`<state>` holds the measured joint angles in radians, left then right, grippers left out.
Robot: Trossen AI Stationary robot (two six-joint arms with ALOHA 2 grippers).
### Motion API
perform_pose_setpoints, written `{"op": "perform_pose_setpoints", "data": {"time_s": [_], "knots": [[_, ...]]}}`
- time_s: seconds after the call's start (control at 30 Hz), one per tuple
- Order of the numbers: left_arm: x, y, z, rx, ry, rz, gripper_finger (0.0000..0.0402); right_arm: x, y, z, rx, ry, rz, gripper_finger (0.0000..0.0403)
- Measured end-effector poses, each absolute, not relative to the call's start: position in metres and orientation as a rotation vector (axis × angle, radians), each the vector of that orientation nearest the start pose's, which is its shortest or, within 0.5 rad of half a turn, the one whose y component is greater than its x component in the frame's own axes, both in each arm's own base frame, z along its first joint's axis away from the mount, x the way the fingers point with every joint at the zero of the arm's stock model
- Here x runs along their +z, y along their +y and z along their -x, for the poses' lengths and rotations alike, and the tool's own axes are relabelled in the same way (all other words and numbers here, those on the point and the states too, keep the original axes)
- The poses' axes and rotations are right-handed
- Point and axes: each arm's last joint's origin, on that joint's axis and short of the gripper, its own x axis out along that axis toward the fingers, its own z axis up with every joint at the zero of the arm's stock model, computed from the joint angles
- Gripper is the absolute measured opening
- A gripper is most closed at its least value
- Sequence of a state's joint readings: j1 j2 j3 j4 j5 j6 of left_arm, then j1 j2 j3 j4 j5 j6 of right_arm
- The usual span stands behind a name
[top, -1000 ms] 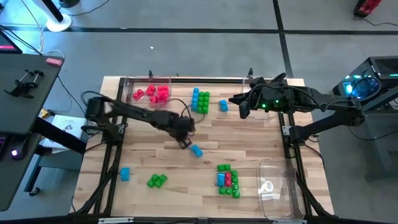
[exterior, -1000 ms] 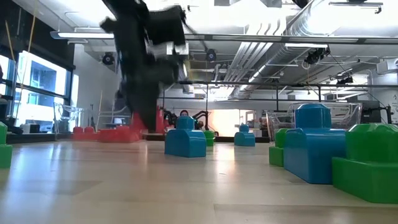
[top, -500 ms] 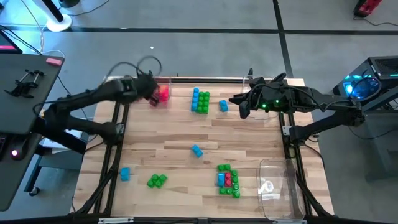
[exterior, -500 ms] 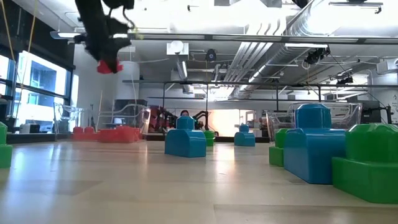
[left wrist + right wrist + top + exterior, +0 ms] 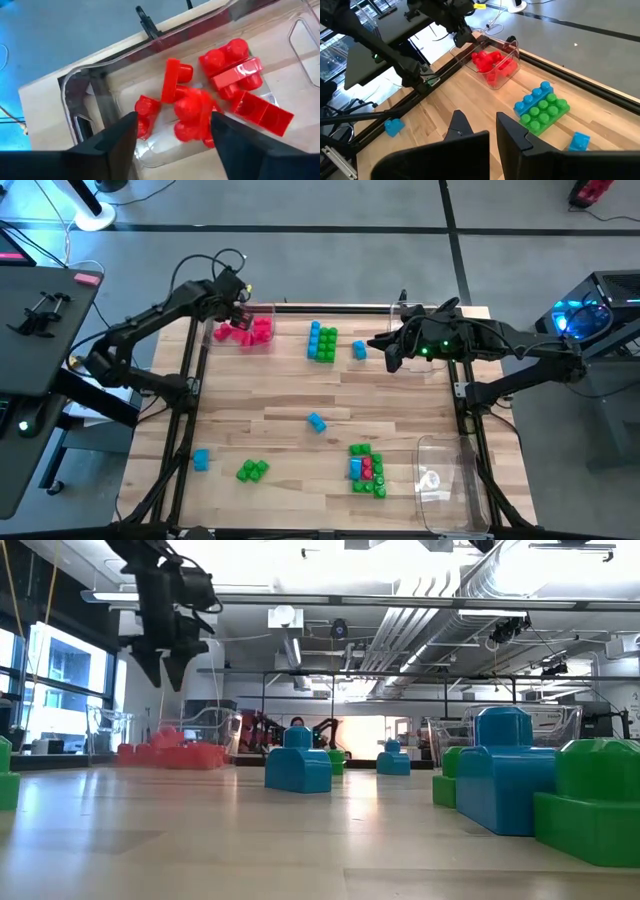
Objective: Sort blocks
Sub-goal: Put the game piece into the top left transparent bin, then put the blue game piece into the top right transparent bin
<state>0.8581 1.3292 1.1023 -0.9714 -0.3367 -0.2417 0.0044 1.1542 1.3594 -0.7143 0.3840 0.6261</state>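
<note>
The left gripper [image 5: 238, 300] hangs with fingers apart, clear above red blocks [image 5: 210, 95] inside the clear tray [image 5: 75, 85]; the right gripper [image 5: 383, 352], fingers together, waits.

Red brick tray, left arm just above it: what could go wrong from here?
1. The left end effector hangs open over the clear tray with a blurred red brick below it; that brick may bounce off the heaped red bricks and out.
2. The tray sits at the table's far left corner, so a nudge on retreat might shift it.
3. One red brick is wedged among green and blue ones in the near cluster; picking it might scatter neighbours.
</note>
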Motion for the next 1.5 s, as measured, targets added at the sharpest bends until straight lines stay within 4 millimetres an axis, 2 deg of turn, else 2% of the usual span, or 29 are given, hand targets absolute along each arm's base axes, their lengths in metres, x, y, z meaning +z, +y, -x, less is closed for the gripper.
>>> {"op": "perform_pose_setpoints", "data": {"time_s": [0.13, 0.27, 0.4, 0.53, 0.63, 0.73, 0.83, 0.9, 1.0, 1.13, 1.3, 1.5], "knots": [[0.278, 0.185, -0.154, 1.053, 1.019, 0.663, 0.0268, 0.407, -0.010, -0.223, -0.513, 0.374, -0.503, 0.0000], [0.287, 0.164, -0.168, 0.827, 0.906, 0.779, 0.0274, 0.402, -0.008, -0.221, -0.474, 0.445, -0.510, 0.0000], [0.304, 0.123, -0.192, 0.645, 0.821, 0.697, 0.0275, 0.395, -0.004, -0.219, -0.419, 0.557, -0.517, 0.0000], [0.322, 0.065, -0.224, 0.375, 0.693, 0.551, 0.0275, 0.389, 0.001, -0.221, -0.396, 0.615, -0.508, 0.0000], [0.320, 0.019, -0.243, 0.204, 0.699, 0.369, 0.0275, 0.388, 0.003, -0.222, -0.389, 0.627, -0.498, 0.0000], [0.304, -0.022, -0.259, 0.000, 0.784, 0.047, 0.0275, 0.387, 0.003, -0.222, -0.388, 0.628, -0.496, 0.0000], [0.279, -0.052, -0.275, -0.216, 0.858, -0.293, 0.0275, 0.388, 0.003, -0.222, -0.384, 0.629, -0.487, 0.0000], [0.261, -0.065, -0.287, -0.351, 0.894, -0.517, 0.0275, 0.388, 0.003, -0.222, -0.382, 0.629, -0.481, 0.0000], [0.235, -0.073, -0.306, -0.447, 0.924, -0.781, 0.0275, 0.388, 0.003, -0.222, -0.385, 0.627, -0.492, 0.0000], [0.200, -0.068, -0.332, -0.432, 0.962, -0.891, 0.0275, 0.388, 0.003, -0.222, -0.391, 0.623, -0.505, 0.0000], [0.174, -0.061, -0.352, -0.447, 0.929, -0.869, 0.0275, 0.388, 0.002, -0.222, -0.397, 0.613, -0.524, 0.0000], [0.149, -0.049, -0.361, -0.525, 0.950, -0.716, 0.0275, 0.388, 0.002, -0.222, -0.411, 0.606, -0.552, 0.0000]]}}
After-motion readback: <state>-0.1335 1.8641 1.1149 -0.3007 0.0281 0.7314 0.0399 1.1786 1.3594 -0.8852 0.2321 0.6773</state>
